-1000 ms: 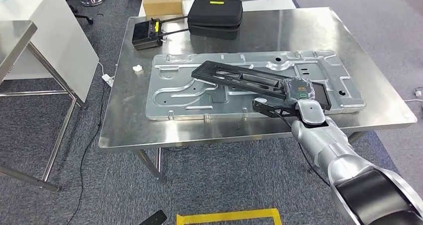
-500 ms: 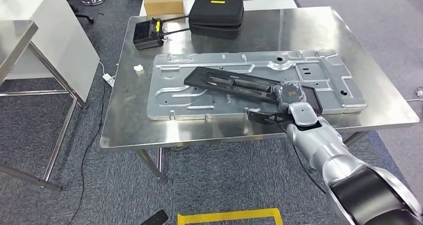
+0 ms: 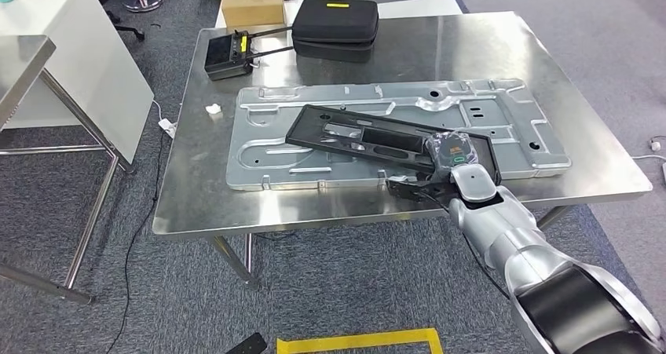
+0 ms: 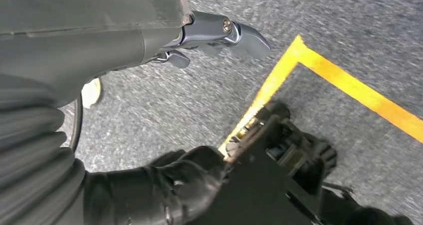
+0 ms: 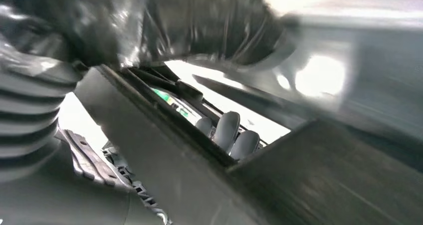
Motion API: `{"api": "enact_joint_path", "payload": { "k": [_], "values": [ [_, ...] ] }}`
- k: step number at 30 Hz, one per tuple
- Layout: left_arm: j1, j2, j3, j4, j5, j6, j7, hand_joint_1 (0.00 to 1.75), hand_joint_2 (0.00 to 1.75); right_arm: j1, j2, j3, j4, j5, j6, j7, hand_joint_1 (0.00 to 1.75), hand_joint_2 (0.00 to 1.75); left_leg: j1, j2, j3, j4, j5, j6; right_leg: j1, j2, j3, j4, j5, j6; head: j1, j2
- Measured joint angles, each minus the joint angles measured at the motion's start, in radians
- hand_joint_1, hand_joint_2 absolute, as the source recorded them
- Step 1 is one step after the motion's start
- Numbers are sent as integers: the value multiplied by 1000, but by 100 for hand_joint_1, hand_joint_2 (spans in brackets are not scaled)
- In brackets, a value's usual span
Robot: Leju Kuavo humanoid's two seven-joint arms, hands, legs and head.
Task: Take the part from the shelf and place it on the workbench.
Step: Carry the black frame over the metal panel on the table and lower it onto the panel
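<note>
Low risk: black frame part [image 3: 377, 136], being released by my right hand [image 3: 451, 151], lies on the grey metal panel [image 3: 503, 112]. Release leaves it on the workbench [image 3: 487, 46]. Left hand [image 4: 214, 35] hangs open, empty.

My read: a workshop or robotics test lab. Stainless steel workbench [image 3: 236, 205] on bare metal legs, grey carpet tile floor [image 3: 353, 291] marked with yellow tape [image 3: 357, 341]. A stamped sheet-metal panel [image 3: 267, 146] lies on the bench beside a black zip equipment case [image 3: 334, 26], a cardboard box [image 3: 253, 9] and a black handheld controller [image 3: 228, 54]. I see a cable [image 3: 149, 213] trailing across the floor by a second steel table [image 3: 23, 60]
</note>
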Motion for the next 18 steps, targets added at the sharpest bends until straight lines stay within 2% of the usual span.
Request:
{"api": "enact_joint_path", "payload": {
  "k": [2, 3, 5, 7, 8, 9, 10, 11, 13, 15, 17, 18],
  "values": [
    [0, 0, 0, 0, -2, 10, 6, 0, 0, 1, 0, 0, 0, -2, -7, 0, 0, 0, 2, 1, 1, -6, 5, 10, -1, 0, -1, 1, -1, 11, 0, 0],
    [-1, 0, 0, 0, -4, 14, 8, 0, 0, 1, -1, 0, 0, -4, -10, 0, 0, 0, 4, 2, 2, -10, 9, 16, -3, 0, -6, 14, -12, 16, 1, 0],
    [-2, -1, 0, 0, -8, 22, 9, 0, 0, 1, -2, -1, 0, -8, -19, 0, 0, 0, 7, 5, 4, -17, 14, 26, -6, -1, -44, 99, -64, 24, 2, 0],
    [-2, -1, 0, 0, -10, 27, 11, 0, 0, 8, -2, -2, 1, -15, -26, -1, 0, 0, 7, 5, 2, -17, 15, 29, -8, -2, -103, 227, -122, 31, 2, 0],
    [-1, -1, 0, 0, -11, 29, 12, 0, 0, 13, -2, -3, 2, -17, -28, -1, 0, 0, 6, 4, 2, -16, 15, 29, -10, -2, -122, 267, -131, 33, 2, 0],
    [-1, -1, 0, 0, -11, 30, 12, 0, 0, 17, -3, -4, 3, -19, -28, -1, 0, 0, 6, 3, 1, -14, 14, 29, -11, -2, -125, 271, -121, 33, 2, 0],
    [0, -1, 0, 0, -11, 31, 13, 0, 0, 19, -3, -6, 3, -21, -29, -1, 0, 0, 6, 2, 1, -12, 13, 28, -11, -2, -108, 236, -93, 32, 2, 0],
    [1, -1, -1, 0, -11, 33, 13, 0, 0, 18, -3, -8, 4, -21, -31, -1, 0, 0, 6, 1, 1, -9, 11, 26, -12, -3, -76, 173, -56, 30, 2, 0],
    [0, -2, -1, 0, -12, 38, 18, 0, 0, 15, -4, -10, 3, -20, -40, 0, 0, 0, 3, 0, -2, -2, 7, 19, -7, -3, -17, 49, -12, 23, 2, 0],
    [0, -3, -1, 0, -11, 41, 28, 0, 0, 15, -4, -13, 3, -20, -52, 1, 0, 0, 1, 1, -5, -1, 7, 10, -1, -3, 1, 7, -9, 16, 2, 0],
    [1, -4, -1, 0, -11, 43, 38, 0, 0, 14, -5, -16, 3, -19, -61, 1, 0, 0, 2, 1, -6, -1, 6, 0, -2, -3, 1, 2, -4, 6, 2, 0],
    [1, -4, -1, 0, -11, 44, 41, 0, 0, 13, -6, -17, 2, -18, -64, 2, 0, 0, 2, 1, -11, 9, -3, -5, -5, -4, 3, -3, -2, -1, 1, 0]
  ]
}}
